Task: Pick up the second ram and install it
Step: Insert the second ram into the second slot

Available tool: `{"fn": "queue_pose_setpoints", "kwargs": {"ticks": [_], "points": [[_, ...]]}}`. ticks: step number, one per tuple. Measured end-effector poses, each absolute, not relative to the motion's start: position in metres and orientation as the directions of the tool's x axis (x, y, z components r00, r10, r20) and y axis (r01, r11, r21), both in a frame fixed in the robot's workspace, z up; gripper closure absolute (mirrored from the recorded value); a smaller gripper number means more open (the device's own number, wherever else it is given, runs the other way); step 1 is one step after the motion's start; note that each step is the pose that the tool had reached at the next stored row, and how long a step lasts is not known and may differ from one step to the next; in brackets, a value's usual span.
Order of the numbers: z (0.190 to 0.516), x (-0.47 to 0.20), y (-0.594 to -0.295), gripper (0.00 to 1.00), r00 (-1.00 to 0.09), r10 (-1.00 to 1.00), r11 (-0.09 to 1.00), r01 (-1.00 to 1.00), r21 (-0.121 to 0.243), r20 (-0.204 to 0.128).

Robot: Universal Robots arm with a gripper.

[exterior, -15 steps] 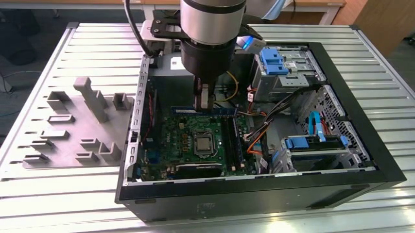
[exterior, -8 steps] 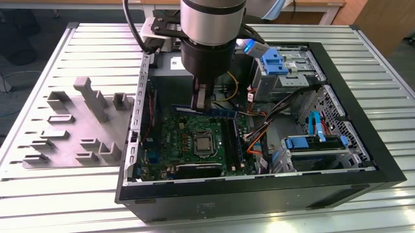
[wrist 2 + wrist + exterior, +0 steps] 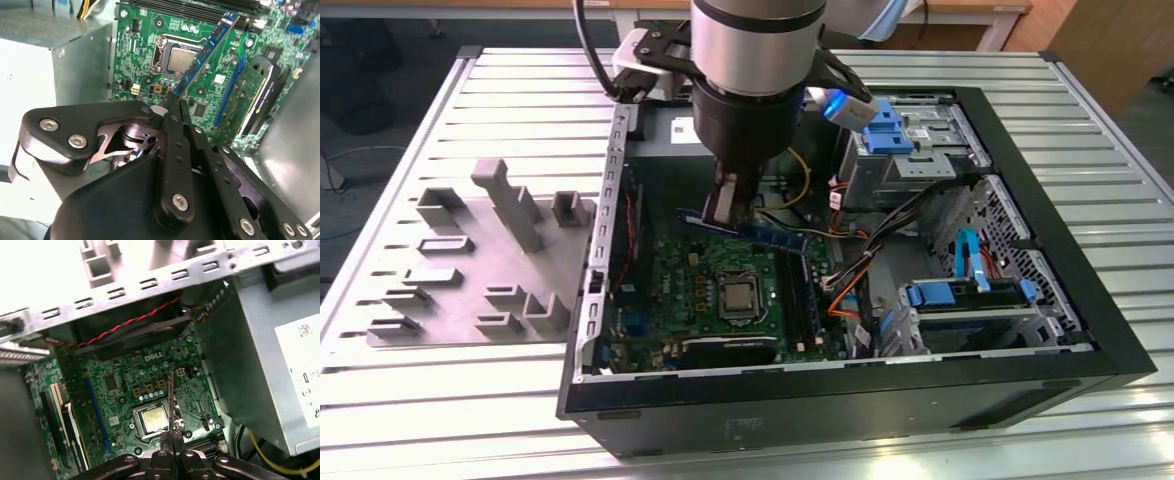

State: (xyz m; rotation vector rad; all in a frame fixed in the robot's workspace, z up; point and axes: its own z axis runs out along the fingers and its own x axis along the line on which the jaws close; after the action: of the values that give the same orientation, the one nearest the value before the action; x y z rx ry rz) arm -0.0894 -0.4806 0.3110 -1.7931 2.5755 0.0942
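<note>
Exterior view: the black 2-finger gripper (image 3: 724, 215) is pinching the long thin dark memory stick (image 3: 767, 237) by its middle part. Second wrist view: the stick (image 3: 206, 52) is reaching out ahead of the fingertips over the green motherboard (image 3: 145, 55), and its long axis is looking skewed to the black slots (image 3: 200, 5). First wrist view: it's showing edge-on (image 3: 171, 395), dead ahead of the gripper (image 3: 172, 437).

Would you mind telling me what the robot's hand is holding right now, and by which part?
The hand grips the long, thin, blue memory stick by its middle part; it juts out on both sides of the fingers above the green motherboard.
</note>
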Motion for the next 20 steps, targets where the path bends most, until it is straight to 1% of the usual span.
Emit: {"fn": "queue_pose_setpoints", "kwargs": {"ticks": [20], "points": [[0.3078, -0.0895, -0.4806, 0.87, -0.658, -0.752, 0.657, -0.753, 0.048, -0.036]]}}
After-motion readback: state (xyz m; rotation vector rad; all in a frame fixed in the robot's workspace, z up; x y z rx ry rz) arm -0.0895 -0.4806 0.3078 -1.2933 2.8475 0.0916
